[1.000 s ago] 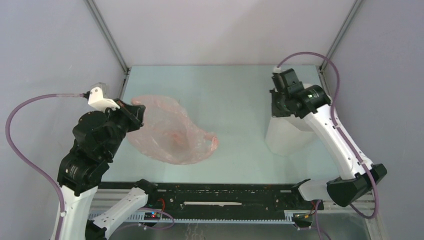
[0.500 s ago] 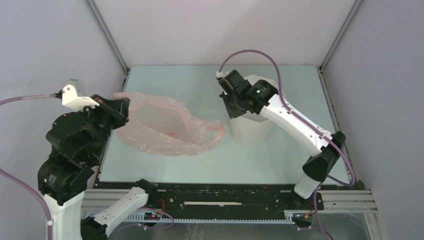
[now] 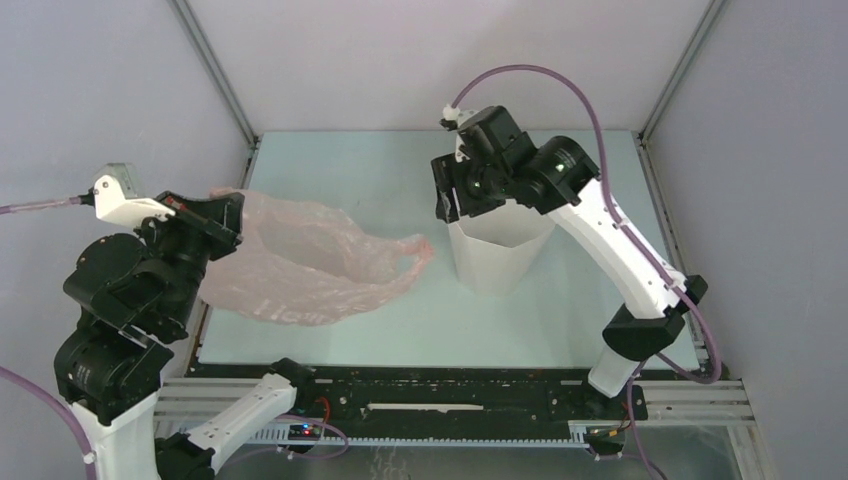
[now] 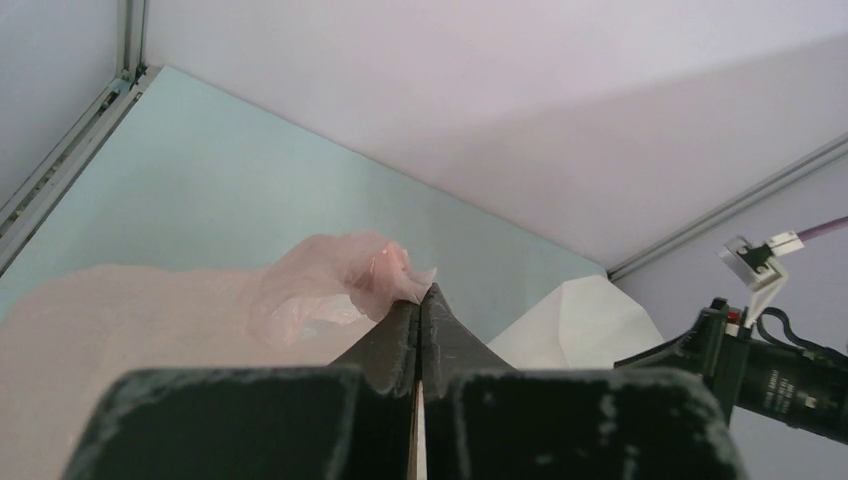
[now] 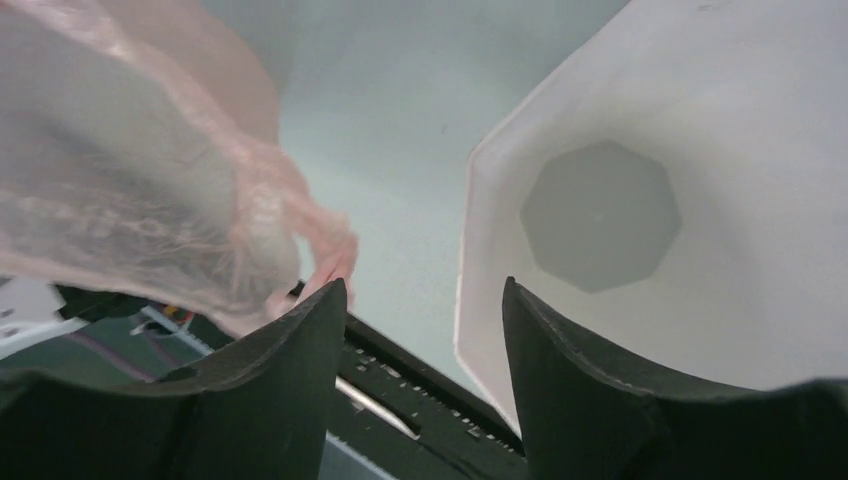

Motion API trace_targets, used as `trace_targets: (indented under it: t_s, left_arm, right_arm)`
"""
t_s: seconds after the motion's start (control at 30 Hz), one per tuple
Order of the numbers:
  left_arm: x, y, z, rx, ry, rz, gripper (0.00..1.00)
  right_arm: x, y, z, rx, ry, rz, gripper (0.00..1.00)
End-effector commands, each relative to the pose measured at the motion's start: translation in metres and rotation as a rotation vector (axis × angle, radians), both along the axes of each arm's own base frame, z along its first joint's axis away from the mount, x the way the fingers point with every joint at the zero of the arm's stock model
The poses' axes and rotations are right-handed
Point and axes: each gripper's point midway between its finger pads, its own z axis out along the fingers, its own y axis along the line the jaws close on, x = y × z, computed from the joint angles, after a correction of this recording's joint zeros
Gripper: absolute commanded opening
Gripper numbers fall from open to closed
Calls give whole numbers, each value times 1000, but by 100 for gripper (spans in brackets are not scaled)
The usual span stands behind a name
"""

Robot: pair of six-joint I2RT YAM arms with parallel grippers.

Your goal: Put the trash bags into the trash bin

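Left tool [image 4: 422,298] pinches bag [image 3: 300,265] edge; right tool [image 5: 422,290] spread.

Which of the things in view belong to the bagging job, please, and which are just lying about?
Job: pink trash bag, pinched in the left pincer; white trash bin, at the open right pincer.
Not part of it: table, purple cables; no loose item seen.

A: The left arm [image 3: 130,290] and right arm [image 3: 615,245] — alike?
B: Yes: white shell links, bulky black joint housings.
A: Cables?
B: A purple hose [image 3: 530,69] runs from each wrist, beside a small white camera block [image 3: 118,195].
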Motion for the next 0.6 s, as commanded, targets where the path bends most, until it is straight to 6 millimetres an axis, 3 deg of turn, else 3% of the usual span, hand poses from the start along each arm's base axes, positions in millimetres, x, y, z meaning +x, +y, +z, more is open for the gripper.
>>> trace_targets:
  t_s: [0.0, 0.1, 0.17, 0.23, 0.33, 0.43, 0.57]
  left_arm:
    - [-2, 3, 20, -35, -49, 13, 0]
    - [-1, 3, 24, -35, -62, 13, 0]
    - [-1, 6, 28, -33, -77, 29, 0]
    - [-1, 10, 33, -38, -93, 50, 0]
    - [-3, 14, 43, -77, -128, 73, 0]
    - [-6, 13, 56, -100, -166, 59, 0]
    - [-10, 11, 67, -124, -222, 38, 0]
  right_arm:
    - [-36, 5, 40, 220, 79, 49, 68]
    - [-74, 44, 54, 439, 146, 177, 70]
    - [-85, 63, 48, 506, 187, 213, 70]
    - [-80, 59, 41, 461, 191, 162, 71]
    - [-71, 58, 48, 482, 155, 122, 73]
    - [-65, 72, 49, 569, 176, 95, 93]
    - [-59, 91, 31, 626, 255, 54, 98]
